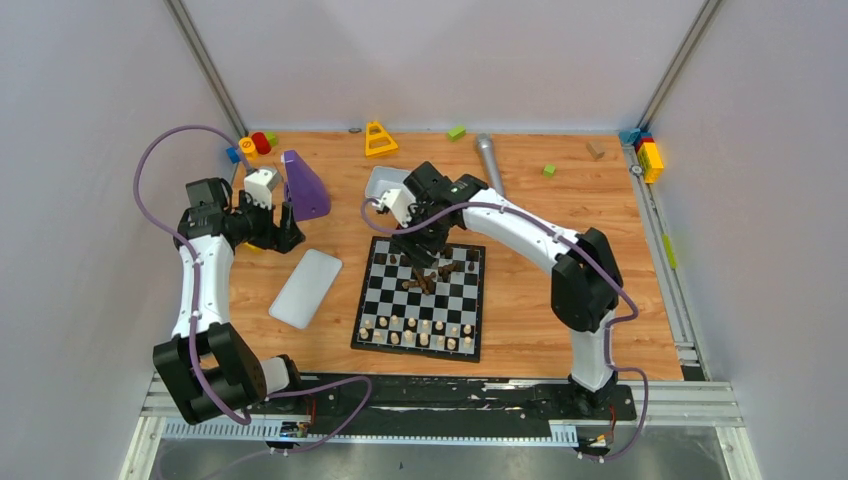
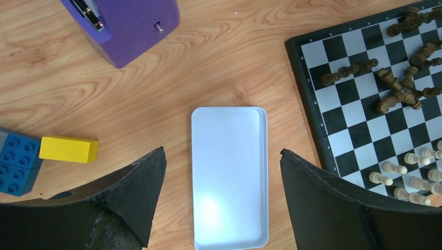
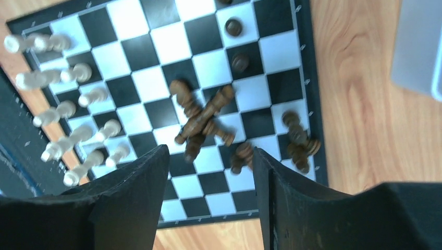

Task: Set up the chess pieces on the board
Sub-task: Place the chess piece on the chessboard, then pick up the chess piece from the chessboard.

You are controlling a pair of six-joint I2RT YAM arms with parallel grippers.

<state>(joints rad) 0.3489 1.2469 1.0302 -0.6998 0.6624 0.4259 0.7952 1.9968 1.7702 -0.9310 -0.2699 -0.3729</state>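
The checkered board [image 1: 385, 290] lies mid-table. Pale chess pieces [image 1: 420, 332] stand in two rows along its near edge. Dark chess pieces [image 1: 432, 277] lie toppled in a heap near its middle and far side. My right gripper [image 1: 422, 256] hovers over the far part of the board. In the right wrist view it [image 3: 209, 150] is open and empty above the board [image 3: 208, 67], with the dark heap [image 3: 200, 120] just ahead and two dark pieces [image 3: 240, 62] upright. My left gripper [image 2: 223, 152] is open and empty over the white lid [image 2: 229, 177]; the board [image 2: 365, 133] is to its right.
The white lid [image 1: 306, 288] lies left of the board. A purple object [image 1: 303, 185] and a yellow block [image 2: 68, 149] with a blue brick [image 2: 15, 166] are near the left gripper. A white tray [image 1: 385, 182], a grey cylinder [image 1: 490, 160] and toy blocks [image 1: 648, 155] lie at the back.
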